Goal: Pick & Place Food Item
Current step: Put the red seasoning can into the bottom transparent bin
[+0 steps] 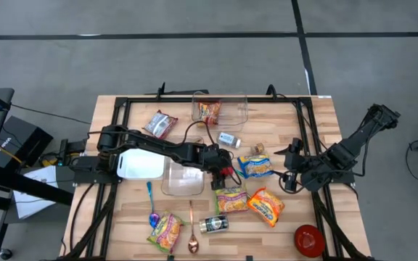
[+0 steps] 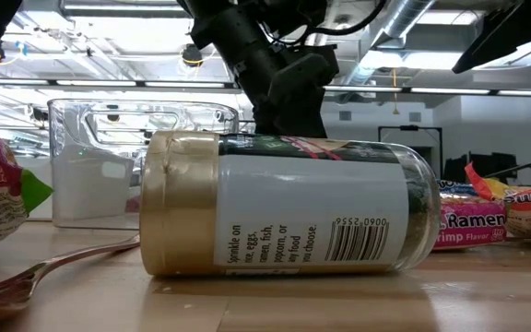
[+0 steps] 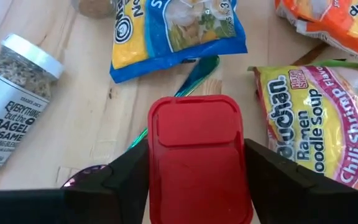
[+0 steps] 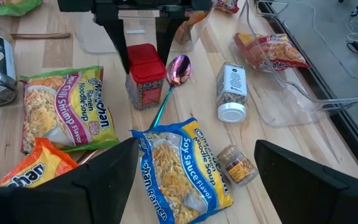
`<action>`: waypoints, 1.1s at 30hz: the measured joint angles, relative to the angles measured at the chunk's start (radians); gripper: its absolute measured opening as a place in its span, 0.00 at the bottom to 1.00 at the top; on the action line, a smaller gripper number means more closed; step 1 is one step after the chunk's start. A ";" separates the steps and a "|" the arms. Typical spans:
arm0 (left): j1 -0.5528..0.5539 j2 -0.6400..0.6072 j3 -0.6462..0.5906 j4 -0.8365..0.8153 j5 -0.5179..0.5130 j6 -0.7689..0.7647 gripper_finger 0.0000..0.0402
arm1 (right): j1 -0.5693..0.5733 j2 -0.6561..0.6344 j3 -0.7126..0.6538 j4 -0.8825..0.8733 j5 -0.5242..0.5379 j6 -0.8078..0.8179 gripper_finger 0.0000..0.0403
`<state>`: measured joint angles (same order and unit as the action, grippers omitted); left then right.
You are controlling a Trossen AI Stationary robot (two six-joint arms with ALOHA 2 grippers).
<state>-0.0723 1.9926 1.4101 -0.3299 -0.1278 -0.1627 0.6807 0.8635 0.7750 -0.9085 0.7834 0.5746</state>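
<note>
In the high view, the left gripper (image 1: 222, 172) is seen at the table's middle, just beside the clear container (image 1: 183, 178), with a small red canister (image 1: 226, 172) between its fingers; the right gripper (image 1: 290, 177) waits near the table's right edge, well apart from it. In the low view, a spice jar lying on its side (image 2: 284, 205) fills the foreground and the left arm is seen coming down behind it; the canister itself is hidden there. In the left wrist view, the canister (image 3: 199, 163) is framed squarely by the two dark fingers, which sit against its sides, so the jaws are judged closed on it; a teal-handled spoon (image 3: 194, 73) lies just beyond. In the right wrist view, the canister (image 4: 145, 76) stands upright on the wood with the fingers at either flank, the spoon (image 4: 174, 76) just beside it, and the right jaws are seen spread open. For the step to be done well, a straight vertical lift is advised, so that the spoon and the chili shrimp ramen packet (image 4: 64, 107) are not dragged.
</note>
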 joint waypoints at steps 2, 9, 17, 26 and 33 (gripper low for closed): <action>0.000 0.000 0.000 0.001 0.000 0.005 0.53 | 0.000 0.000 0.000 0.000 0.000 0.002 0.78; 0.000 -0.042 0.000 0.038 0.001 0.058 0.53 | 0.000 0.000 0.000 0.001 0.001 0.003 0.78; 0.002 -0.276 0.000 -0.079 -0.002 0.111 0.53 | 0.000 0.000 0.000 -0.004 0.002 0.030 0.78; -0.023 -0.624 -0.163 -0.366 -0.090 -0.064 0.53 | 0.000 0.000 0.001 0.007 0.009 0.055 0.78; -0.027 -0.886 -0.534 -0.264 -0.162 -0.259 0.53 | -0.002 -0.001 0.001 0.016 0.039 0.055 0.78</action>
<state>-0.0989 1.1062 0.8764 -0.5943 -0.2901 -0.4213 0.6785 0.8627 0.7757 -0.8922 0.8222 0.6295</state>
